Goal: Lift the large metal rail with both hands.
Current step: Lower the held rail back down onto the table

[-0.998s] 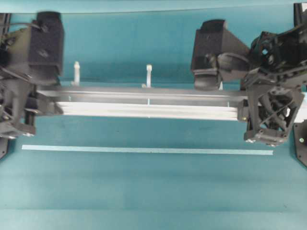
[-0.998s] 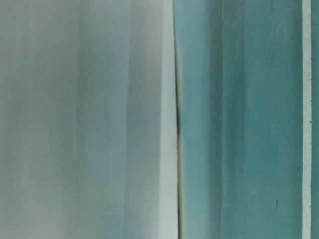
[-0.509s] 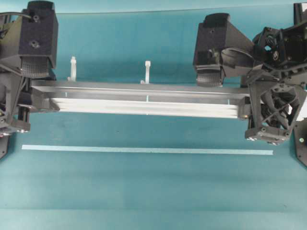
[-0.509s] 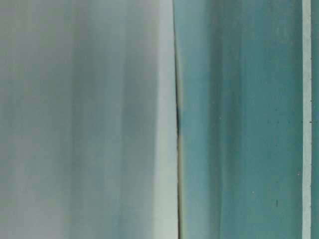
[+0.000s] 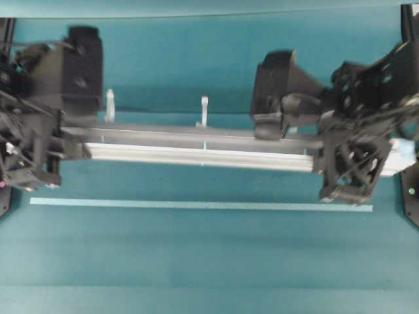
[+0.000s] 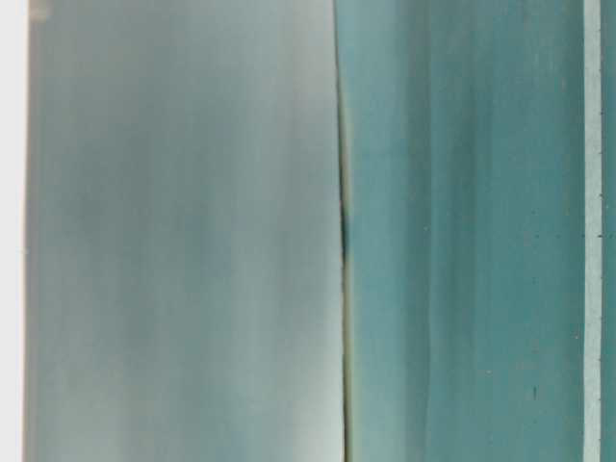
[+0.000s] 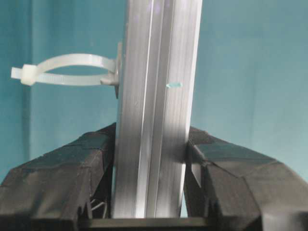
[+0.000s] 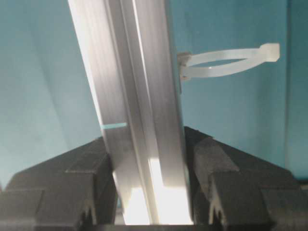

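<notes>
Teal tabletop (image 5: 196, 261) beneath gripped rail (image 5: 196, 147)

Seen from overhead, the large metal rail (image 5: 203, 148) now slopes gently down toward 3 o'clock, where half a second earlier it lay almost level in the picture, and its 9 o'clock end has shifted toward 3 o'clock. The left claw (image 5: 62, 140) and right claw (image 5: 350, 157) have shifted with it, the right one toward 9 o'clock. In the table-level view, a pale strip has appeared along the 9 o'clock edge.
</notes>
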Robot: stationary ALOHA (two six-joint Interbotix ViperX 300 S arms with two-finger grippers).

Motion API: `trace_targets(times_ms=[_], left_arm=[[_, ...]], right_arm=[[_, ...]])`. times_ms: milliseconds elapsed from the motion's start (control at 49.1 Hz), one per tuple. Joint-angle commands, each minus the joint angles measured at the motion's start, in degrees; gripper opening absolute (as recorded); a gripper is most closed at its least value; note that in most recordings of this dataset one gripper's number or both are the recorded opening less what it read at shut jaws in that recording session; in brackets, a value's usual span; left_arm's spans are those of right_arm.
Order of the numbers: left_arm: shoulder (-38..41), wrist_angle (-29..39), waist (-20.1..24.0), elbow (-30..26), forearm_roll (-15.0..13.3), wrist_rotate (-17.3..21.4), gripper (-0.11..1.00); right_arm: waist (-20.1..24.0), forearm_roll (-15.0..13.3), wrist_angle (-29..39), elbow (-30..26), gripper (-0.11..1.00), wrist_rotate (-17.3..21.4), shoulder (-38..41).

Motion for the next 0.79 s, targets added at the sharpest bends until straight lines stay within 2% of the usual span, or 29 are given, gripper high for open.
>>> trace_targets(times_ms=[0,224,428,550,774], left_arm=[[-0.88,-4.31,0.09,2.64,0.09,-0.88,0.36],[-0.79,-13.97,0.35,13.97,0.09,-0.35,0.36],[0.09,-21.01,0.35,20.13,0.09,-0.26,0.36],[1.67,-24.79,0.44,23.47,0.09,-0.44,0.36],[6.24,-29.71,0.18,28.21,0.18,-1.05,0.36]], right_arm=[[-0.62,-0.09,-3.34,3.78,0.38,0.35,-1.05],[-0.62,-0.35,-13.45,12.92,0.38,-0.35,-1.85],[-0.62,-0.7,-22.24,20.13,0.38,-2.72,-0.7],[-0.7,-0.7,-27.51,22.94,0.38,-4.13,0.53],[-1.67,-0.79,-33.31,25.58,0.38,-6.5,3.78]])
